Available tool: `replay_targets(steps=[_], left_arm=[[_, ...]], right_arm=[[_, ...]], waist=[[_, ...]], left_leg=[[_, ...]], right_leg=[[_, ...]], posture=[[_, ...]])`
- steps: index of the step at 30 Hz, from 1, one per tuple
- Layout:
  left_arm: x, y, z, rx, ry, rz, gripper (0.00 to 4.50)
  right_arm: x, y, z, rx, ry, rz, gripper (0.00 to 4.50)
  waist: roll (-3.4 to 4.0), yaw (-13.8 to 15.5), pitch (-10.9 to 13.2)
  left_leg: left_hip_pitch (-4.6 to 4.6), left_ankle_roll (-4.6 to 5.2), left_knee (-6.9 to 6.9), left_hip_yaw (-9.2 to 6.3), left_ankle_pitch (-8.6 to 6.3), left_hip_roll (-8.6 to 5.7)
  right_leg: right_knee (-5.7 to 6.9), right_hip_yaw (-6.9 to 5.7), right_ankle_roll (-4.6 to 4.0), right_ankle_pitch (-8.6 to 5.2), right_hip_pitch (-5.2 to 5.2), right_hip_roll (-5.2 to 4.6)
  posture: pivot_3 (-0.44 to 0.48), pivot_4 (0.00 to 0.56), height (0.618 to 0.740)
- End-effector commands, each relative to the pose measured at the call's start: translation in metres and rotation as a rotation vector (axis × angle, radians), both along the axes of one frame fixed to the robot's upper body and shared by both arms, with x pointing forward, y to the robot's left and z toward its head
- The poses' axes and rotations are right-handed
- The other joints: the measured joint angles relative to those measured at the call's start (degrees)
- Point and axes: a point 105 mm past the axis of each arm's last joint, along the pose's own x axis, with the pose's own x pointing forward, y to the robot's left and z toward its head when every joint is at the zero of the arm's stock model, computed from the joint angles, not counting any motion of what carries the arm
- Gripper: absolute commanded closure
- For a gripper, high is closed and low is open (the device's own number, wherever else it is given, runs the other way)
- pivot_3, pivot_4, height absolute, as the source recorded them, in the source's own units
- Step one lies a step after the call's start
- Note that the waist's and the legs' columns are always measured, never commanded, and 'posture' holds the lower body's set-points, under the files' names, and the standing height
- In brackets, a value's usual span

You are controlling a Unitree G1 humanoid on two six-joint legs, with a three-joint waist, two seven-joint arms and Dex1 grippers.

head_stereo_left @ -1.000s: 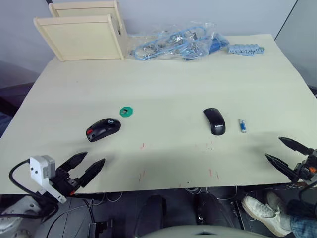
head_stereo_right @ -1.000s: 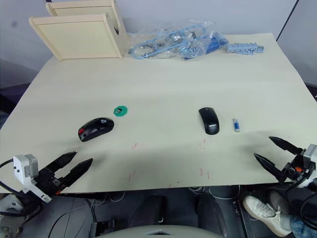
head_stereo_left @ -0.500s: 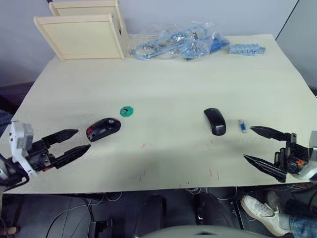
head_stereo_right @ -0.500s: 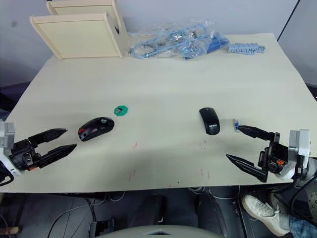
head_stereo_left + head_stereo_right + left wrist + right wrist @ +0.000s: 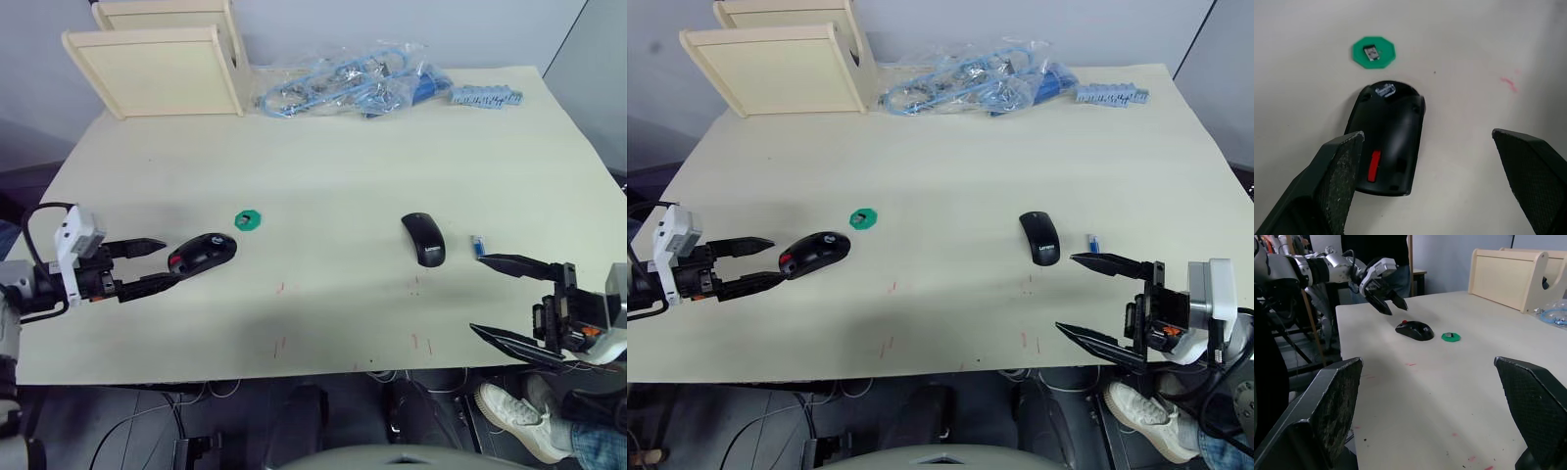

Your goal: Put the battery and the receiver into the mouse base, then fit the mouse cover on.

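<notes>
The mouse base (image 5: 201, 253), black with red inner parts, lies on the left half of the table. My left gripper (image 5: 168, 260) is open just left of it, fingertips almost at its end. The receiver (image 5: 1370, 52), a tiny silver-and-black piece, rests on a green disc (image 5: 251, 220) just beyond the base. The mouse cover (image 5: 423, 238), smooth and black, lies right of centre. The battery (image 5: 479, 247), a small blue stick, lies beside the cover. My right gripper (image 5: 477, 294) is wide open, well above the front right of the table; one fingertip is just in front of the battery.
A wooden box (image 5: 157, 69) stands at the back left. A bag of blue cables (image 5: 343, 83) and a blue-grey connector strip (image 5: 487, 96) lie along the back. A person in dark clothes (image 5: 1376, 247) stands past the left end of the table. A shoe (image 5: 519, 416) is on the floor at the front right.
My left gripper has moved back from near the front left edge to the mouse base. My right gripper has risen and turned its fingers leftward toward the battery.
</notes>
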Motion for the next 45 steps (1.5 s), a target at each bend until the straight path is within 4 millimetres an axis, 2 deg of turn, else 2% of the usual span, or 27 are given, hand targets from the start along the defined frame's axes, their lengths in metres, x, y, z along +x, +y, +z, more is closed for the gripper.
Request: replay_targets(steps=[1, 10, 23, 45], left_arm=[[0.01, 0.005, 0.001, 0.06, -0.011, 0.003, 0.03], [0.026, 0.004, -0.003, 0.124, 0.002, -0.032, 0.03], [0.047, -0.009, -0.011, 0.144, 0.03, -0.106, 0.03], [0.05, -0.01, -0.02, 0.18, 0.04, -0.128, 0.03]], right_arm=[[-0.005, 0.004, 0.008, -0.01, -0.041, 0.007, 0.0], [-0.005, 0.01, 0.013, -0.002, -0.054, -0.011, 0.0], [-0.007, 0.015, 0.018, -0.001, -0.064, -0.039, 0.0], [-0.009, 0.011, 0.013, 0.003, -0.062, -0.061, 0.0]], waist=[[-0.01, 0.04, 0.0], [-0.04, 0.04, -0.02], [-0.09, 0.0, -0.05], [-0.14, 0.0, -0.07]], left_leg=[[-0.01, 0.0, 0.0, -0.01, 0.0, 0.0], [-0.08, 0.0, 0.02, -0.02, 0.0, -0.02], [-0.14, 0.01, 0.05, -0.09, 0.0, -0.06], [-0.15, 0.01, 0.08, -0.13, 0.0, -0.06]], right_leg=[[0.0, 0.0, 0.0, 0.0, 0.0, 0.01], [0.05, 0.0, 0.01, 0.01, -0.05, 0.0], [0.06, -0.02, 0.02, 0.02, -0.06, 0.01], [0.1, -0.05, 0.03, 0.02, -0.06, 0.01]], posture=[[0.0, 0.15, 0.74], [0.0, 0.15, 0.74], [0.0, 0.15, 0.74], [0.0, 0.15, 0.74]])
